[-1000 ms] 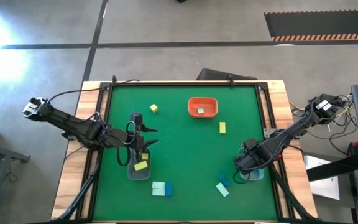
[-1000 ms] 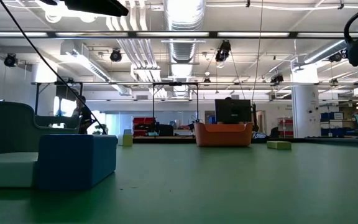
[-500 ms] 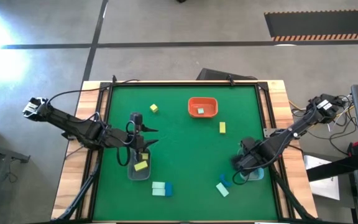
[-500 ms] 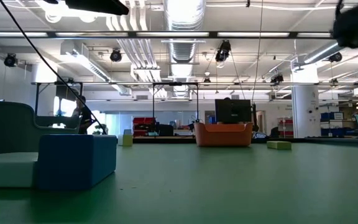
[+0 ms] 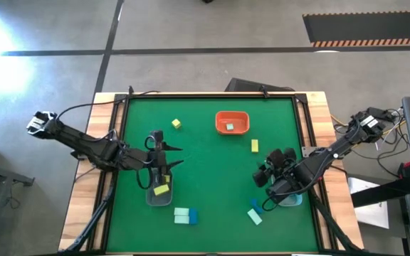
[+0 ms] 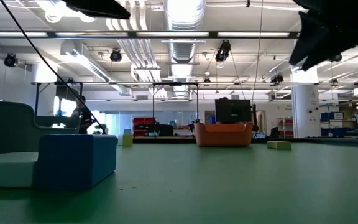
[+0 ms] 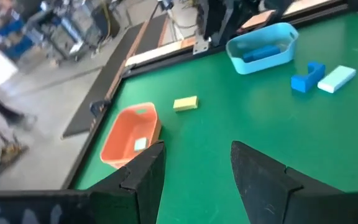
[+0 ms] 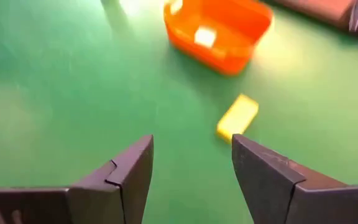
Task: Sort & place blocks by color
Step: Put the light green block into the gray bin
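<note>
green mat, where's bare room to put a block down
Bare: the green mat between the grey bin and the right gripper, and its far right corner beyond the orange tray. Crowded: the near edge around the mint-blue pair and blue bin.

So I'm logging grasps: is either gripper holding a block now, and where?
Neither: the left gripper and the right gripper are both open and empty.

Matt green mat, pale wood rim

The table [image 5: 212, 163] wears a smooth matt green surface framed in bare wood; the orange tray [image 5: 231, 122] looks like glossy plastic, the blue bin [image 7: 260, 46] smooth translucent plastic.
</note>
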Robot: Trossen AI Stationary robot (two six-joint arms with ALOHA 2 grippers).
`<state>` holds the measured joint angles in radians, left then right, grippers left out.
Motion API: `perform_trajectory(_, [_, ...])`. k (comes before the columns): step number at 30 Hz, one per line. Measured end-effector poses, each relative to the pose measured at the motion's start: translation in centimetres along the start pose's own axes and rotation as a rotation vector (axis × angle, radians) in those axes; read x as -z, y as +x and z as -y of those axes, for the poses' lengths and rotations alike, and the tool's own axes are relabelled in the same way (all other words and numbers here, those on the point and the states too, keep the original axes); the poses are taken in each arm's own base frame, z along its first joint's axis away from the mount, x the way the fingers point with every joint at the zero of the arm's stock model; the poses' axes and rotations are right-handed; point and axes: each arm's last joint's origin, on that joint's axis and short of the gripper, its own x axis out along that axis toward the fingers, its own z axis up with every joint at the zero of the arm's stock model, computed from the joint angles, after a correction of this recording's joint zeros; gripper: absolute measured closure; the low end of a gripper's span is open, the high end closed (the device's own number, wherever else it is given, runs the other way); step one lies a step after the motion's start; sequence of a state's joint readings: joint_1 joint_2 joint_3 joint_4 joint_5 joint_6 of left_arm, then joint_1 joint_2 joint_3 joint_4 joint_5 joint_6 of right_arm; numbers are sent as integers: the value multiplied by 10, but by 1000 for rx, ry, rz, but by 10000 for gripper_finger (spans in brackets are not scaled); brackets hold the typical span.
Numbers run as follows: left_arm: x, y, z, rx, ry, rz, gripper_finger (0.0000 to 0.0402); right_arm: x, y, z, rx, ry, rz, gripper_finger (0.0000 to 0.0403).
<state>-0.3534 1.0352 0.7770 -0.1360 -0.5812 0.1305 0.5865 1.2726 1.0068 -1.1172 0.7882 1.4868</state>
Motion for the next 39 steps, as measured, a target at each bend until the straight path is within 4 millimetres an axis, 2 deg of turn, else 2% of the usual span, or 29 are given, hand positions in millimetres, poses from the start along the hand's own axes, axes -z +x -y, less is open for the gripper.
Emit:
perform_trajectory(6, [7,12,7,-68,-70,-53,236,-5,0,0,18,-96,172,200])
perform_trajectory(12, [9,26,3,-204,-144,-101,236,-8,-2,1,33,-208,206,200])
perform_trajectory(16, [8,38,-15,-245,-232,-119,236,-17,-8,2,21,-246,213,200])
perform_trajectory(20, [18,51,-43,-246,-352,-169,236,-24,-14,4,18,-289,258,200])
perform_trajectory(26, [54,63,-88,-447,-591,-322,236,-31,-19,6,28,-312,315,200])
perform_trajectory(28, [65,69,-99,-455,-647,-380,236,-32,-19,7,33,-308,325,200])
perform_trajectory(34, [93,92,-122,-460,-716,-512,236,-33,-19,7,46,-302,357,200])
perform_trajectory(39, [115,105,-130,-487,-679,-615,221,-33,-19,7,50,-300,369,200])
